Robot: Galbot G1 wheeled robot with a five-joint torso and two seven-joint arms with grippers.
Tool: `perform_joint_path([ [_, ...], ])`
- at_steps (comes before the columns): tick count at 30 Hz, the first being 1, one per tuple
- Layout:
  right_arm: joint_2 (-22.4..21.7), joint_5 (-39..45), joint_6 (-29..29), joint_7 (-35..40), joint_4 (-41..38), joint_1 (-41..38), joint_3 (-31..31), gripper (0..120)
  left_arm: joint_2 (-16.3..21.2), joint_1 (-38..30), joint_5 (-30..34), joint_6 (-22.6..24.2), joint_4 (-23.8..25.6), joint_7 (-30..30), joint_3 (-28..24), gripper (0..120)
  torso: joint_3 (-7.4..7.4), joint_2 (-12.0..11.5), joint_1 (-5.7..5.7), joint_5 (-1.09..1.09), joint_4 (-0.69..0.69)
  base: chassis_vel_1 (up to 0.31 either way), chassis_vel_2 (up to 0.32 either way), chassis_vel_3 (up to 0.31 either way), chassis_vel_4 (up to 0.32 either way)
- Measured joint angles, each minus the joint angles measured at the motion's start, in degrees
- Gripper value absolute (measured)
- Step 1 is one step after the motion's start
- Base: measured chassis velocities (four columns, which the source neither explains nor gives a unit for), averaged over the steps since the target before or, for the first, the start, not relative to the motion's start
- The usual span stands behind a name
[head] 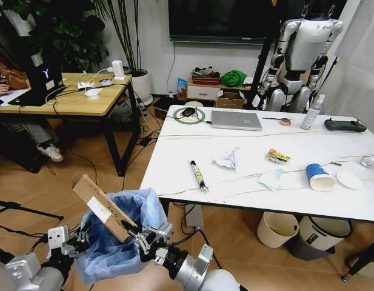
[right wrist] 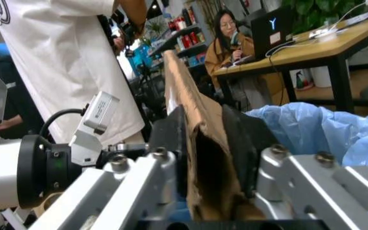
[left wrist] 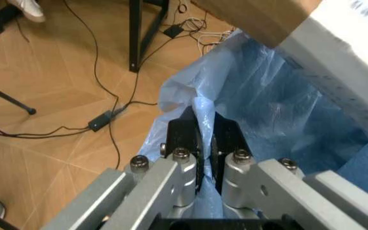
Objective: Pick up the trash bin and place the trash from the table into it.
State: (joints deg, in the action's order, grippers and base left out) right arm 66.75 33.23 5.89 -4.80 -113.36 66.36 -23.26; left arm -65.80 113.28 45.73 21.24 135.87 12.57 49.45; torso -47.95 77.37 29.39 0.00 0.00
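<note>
Wrist views resolve grips: left pincer (left wrist: 205,143) clamped on trash bin (left wrist: 280,115) liner, right pincer (right wrist: 212,143) on cardboard (right wrist: 203,143).

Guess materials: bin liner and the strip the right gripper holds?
Trash bin liner: thin light-blue plastic film, going by its crinkles and sheen; left gripper pinches it. Strip in right gripper: brown cardboard, matte, with a white label, apparently.

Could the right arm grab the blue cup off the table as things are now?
Probably not yet. The right gripper is shut on the cardboard strip over the trash bin, low beside the table; the blue cup lies well across it.
</note>
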Motion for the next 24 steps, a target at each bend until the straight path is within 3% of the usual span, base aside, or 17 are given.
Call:
perform_joint_path([
  [3,0.12,-0.15,0.00,0.00,0.17,0.00,0.07,32,0.02,-0.08,0.02,0.02,0.00,0.02,-0.02,0,0.00,0.00,0.00,0.00,0.00,0.000,0.000,0.000,0.000],
  [6,0.30,-0.35,0.02,0.00,0.44,0.07,0.38,48,0.11,-0.22,0.06,0.09,-0.01,0.06,-0.13,0,0.00,0.00,0.00,0.00,0.00,0.000,0.000,0.000,0.000],
  [9,0.31,-0.36,0.03,0.01,0.44,0.09,0.45,53,0.17,-0.30,0.12,0.11,-0.07,0.08,-0.14,0,0.00,0.00,0.00,0.00,0.00,0.000,0.000,0.000,0.000],
  [14,1.23,-0.31,-0.05,0.25,0.12,-0.12,2.49,79,0.31,-0.50,0.38,0.18,-0.30,0.11,-0.35,0,0.00,0.00,0.00,0.00,0.00,0.000,0.000,0.000,0.000],
  [16,1.47,-0.30,-0.14,0.42,-0.03,-0.15,3.08,81,0.32,-0.51,0.38,0.18,-0.30,0.10,-0.43,0,0.00,0.00,0.00,0.01,0.00,0.000,0.000,0.000,0.000],
  [20,3.33,-0.51,-3.31,4.24,-1.15,-0.30,8.65,97,0.35,-0.49,0.58,0.18,-0.33,-0.03,-1.01,0,0.00,0.00,0.00,0.01,0.00,0.000,0.000,0.000,0.000],
  [24,4.82,-0.64,-8.89,9.26,-1.12,-0.45,14.27,100,0.18,-0.51,0.62,0.16,-0.46,-0.18,-1.61,0,0.00,0.00,0.00,0.02,0.00,0.000,0.000,0.000,0.000],
])
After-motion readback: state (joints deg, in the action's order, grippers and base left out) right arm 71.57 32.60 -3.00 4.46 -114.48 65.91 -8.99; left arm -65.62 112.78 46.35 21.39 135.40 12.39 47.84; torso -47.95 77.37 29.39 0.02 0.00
